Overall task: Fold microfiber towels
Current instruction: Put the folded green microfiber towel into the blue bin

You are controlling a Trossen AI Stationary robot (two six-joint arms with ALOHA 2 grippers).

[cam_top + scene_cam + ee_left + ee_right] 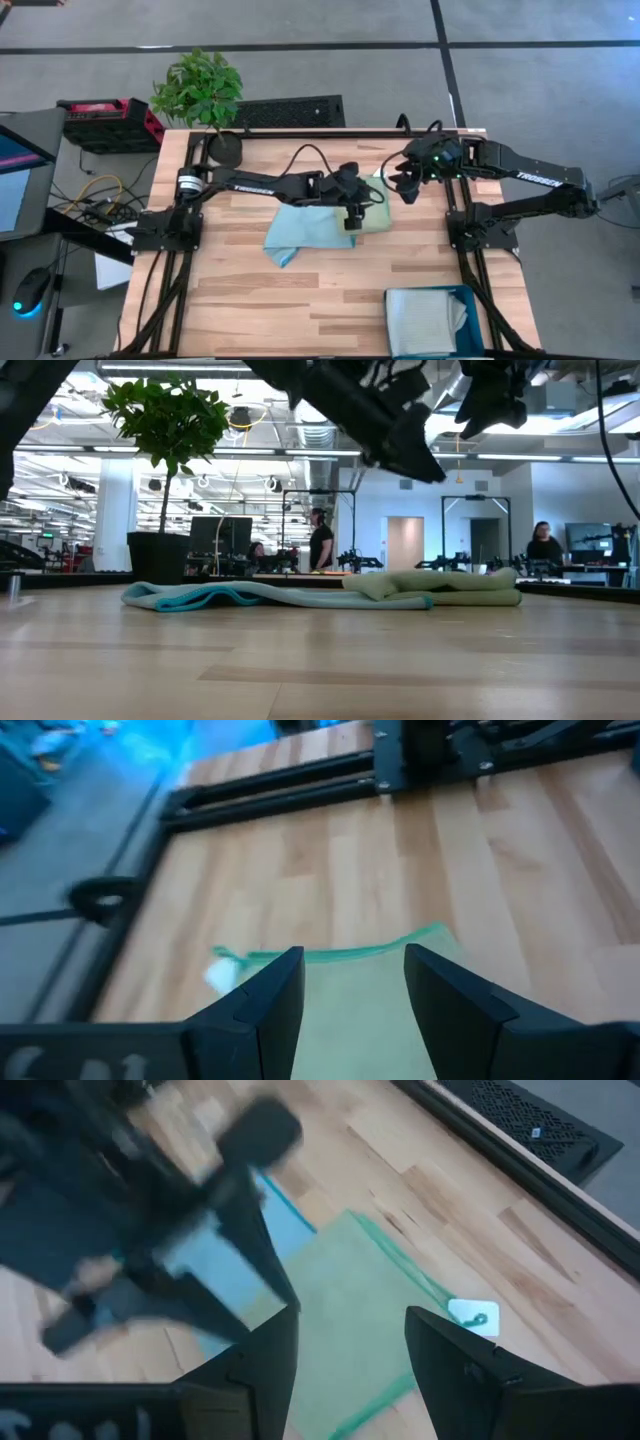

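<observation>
Near the front edge a grey towel (425, 318) lies in the teal bin (474, 300), bare worktop (300, 300) beyond it, then the left gripper (351, 218), fingers (270, 1000) wide and empty, above the green towel (372, 215) (overlapping the blue towel (295, 232)), and farthest the right gripper (403, 184), fingers (265, 1365) wide, holding nothing.

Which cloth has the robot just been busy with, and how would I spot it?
Look at the middle of the wooden table, under the two grippers. There a pale green towel lies partly on a light blue towel. It is the only green one, folded, with a darker green hem.

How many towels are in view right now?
3: pale green towel mid-table, light blue towel under its left edge, grey towel in the bin; more may lie hidden beneath.
</observation>
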